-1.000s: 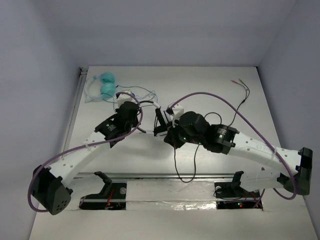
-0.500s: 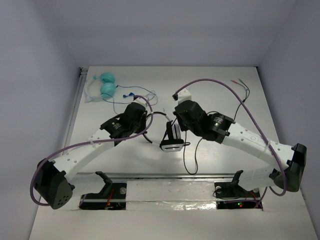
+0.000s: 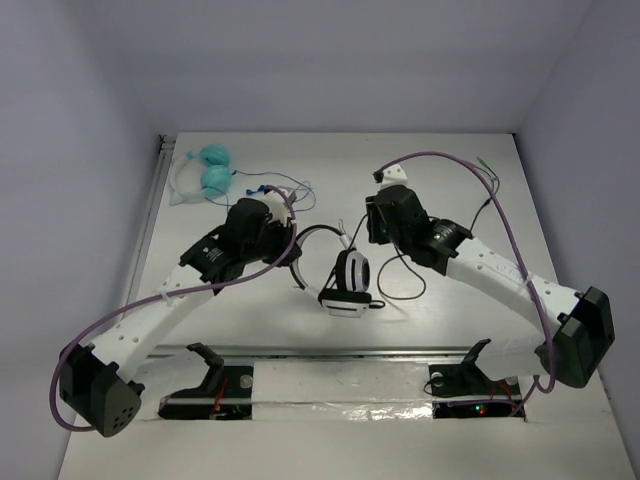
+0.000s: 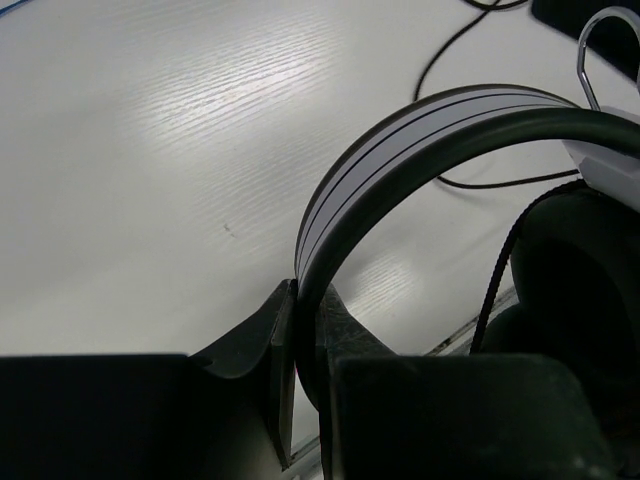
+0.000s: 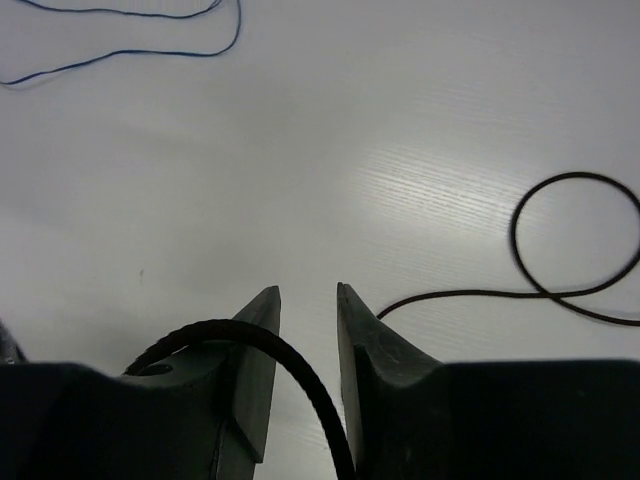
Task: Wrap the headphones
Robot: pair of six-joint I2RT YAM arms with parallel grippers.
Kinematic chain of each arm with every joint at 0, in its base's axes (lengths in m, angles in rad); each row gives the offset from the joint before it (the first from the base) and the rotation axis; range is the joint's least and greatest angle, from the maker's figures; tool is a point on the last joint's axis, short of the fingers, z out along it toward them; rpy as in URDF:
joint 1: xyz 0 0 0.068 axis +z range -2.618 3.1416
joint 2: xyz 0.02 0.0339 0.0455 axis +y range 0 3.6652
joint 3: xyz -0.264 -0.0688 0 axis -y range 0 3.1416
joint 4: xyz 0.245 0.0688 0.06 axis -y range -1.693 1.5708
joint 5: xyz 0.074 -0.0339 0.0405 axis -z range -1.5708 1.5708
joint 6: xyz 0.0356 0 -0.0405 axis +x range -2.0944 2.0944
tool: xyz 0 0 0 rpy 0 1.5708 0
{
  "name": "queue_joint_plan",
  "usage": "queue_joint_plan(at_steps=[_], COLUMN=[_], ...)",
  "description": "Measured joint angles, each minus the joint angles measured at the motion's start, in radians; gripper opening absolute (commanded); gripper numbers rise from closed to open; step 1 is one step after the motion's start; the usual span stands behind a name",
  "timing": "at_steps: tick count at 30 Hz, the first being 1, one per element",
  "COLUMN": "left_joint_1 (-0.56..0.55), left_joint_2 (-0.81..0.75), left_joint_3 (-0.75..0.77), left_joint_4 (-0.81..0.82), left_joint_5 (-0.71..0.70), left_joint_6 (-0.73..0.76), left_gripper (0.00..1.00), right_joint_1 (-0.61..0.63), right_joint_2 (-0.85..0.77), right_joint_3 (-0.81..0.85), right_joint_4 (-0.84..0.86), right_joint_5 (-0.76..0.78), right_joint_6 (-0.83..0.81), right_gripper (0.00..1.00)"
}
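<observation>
Left tool (image 4: 305, 300) is clamped on the band of the headphones (image 3: 350, 278); cups look to be hanging above the worktop (image 3: 240, 320), mid-table. Right tool (image 5: 308, 292) is nearly closed, with the cable (image 5: 225, 325) draped at its fingers; can't tell if gripped. Risk: cable slips or snags, dragging the cups.

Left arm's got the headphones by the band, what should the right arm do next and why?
Probably close the right gripper on the loose black cable and pinch it. Its fingers are apart with the cable draped between them, the rest of it lies slack on the table, and the left gripper is clamped on the band of the headphones.
</observation>
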Motion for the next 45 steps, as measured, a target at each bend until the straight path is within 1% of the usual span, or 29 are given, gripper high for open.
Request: queue_joint_plan(at_steps=[4, 7, 11, 13, 17, 22, 25, 29, 30, 31, 32, 34, 38, 39, 41, 42, 43, 44, 45], left_joint_1=[0.083, 0.129, 0.177, 0.196, 0.223, 0.246, 0.248, 0.248, 0.248, 0.248, 0.248, 0.248, 0.248, 0.248, 0.248, 0.248, 0.248, 0.248, 0.248], left_joint_2=[-0.030, -0.044, -0.055, -0.056, -0.055, -0.053, -0.039, -0.016, -0.013, -0.012, -0.012, -0.012, -0.011, -0.011, -0.010, -0.007, -0.004, 0.000, 0.004], left_joint_3=[0.005, 0.031, 0.066, 0.079, 0.086, 0.102, 0.108, 0.136, 0.143, 0.151, 0.158, 0.190, 0.273, 0.293, 0.327, 0.342, 0.355, 0.366, 0.376], left_joint_4=[0.010, 0.031, 0.097, 0.142, 0.232, 0.333, 0.406, 0.425, 0.422, 0.417, 0.403, 0.378, 0.309, 0.295, 0.274, 0.264, 0.256, 0.249, 0.239], left_joint_5=[0.133, 0.212, 0.326, 0.382, 0.454, 0.484, 0.515, 0.525, 0.523, 0.522, 0.516, 0.503, 0.456, 0.444, 0.422, 0.412, 0.402, 0.395, 0.387], left_joint_6=[-0.002, -0.010, -0.054, -0.087, -0.169, -0.262, -0.324, -0.360, -0.360, -0.360, -0.357, -0.352, -0.331, -0.326, -0.322, -0.321, -0.321, -0.321, -0.321], left_gripper=[0.00, 0.00, 0.00, 0.00, 0.00, 0.00, 0.00, 0.00, 0.00, 0.00, 0.00, 0.00, 0.00, 0.00, 0.00, 0.00, 0.00, 0.00, 0.00], right_joint_1=[-0.042, -0.062, -0.067, -0.067, -0.067, -0.067, -0.067, -0.067, -0.067, -0.067, -0.067, -0.067, -0.068, -0.068, -0.068, -0.068, -0.068, -0.068, -0.068], right_joint_2=[-0.034, -0.049, -0.033, -0.003, 0.078, 0.137, 0.194, 0.235, 0.235, 0.232, 0.227, 0.204, 0.097, 0.056, -0.018, -0.043, -0.063, -0.075, -0.080], right_joint_3=[-0.122, -0.236, -0.376, -0.417, -0.435, -0.470, -0.469, -0.459, -0.457, -0.456, -0.455, -0.455, -0.499, -0.523, -0.574, -0.592, -0.606, -0.610, -0.610], right_joint_4=[0.143, 0.285, 0.506, 0.606, 0.756, 0.926, 1.001, 1.040, 1.046, 1.053, 1.056, 1.049, 1.046, 1.046, 1.046, 1.043, 1.036, 1.020, 1.009], right_joint_5=[-0.140, -0.265, -0.410, -0.460, -0.525, -0.586, -0.587, -0.549, -0.535, -0.521, -0.508, -0.496, -0.501, -0.502, -0.501, -0.498, -0.494, -0.489, -0.481], right_joint_6=[0.031, 0.064, 0.124, 0.153, 0.198, 0.237, 0.245, 0.240, 0.237, 0.232, 0.225, 0.215, 0.220, 0.225, 0.233, 0.237, 0.236, 0.233, 0.227], right_gripper=[0.36, 0.36, 0.37, 0.38, 0.39, 0.44, 0.47, 0.47, 0.45, 0.41, 0.31, 0.22, 0.20, 0.25, 0.38, 0.57, 0.63, 0.66, 0.67])
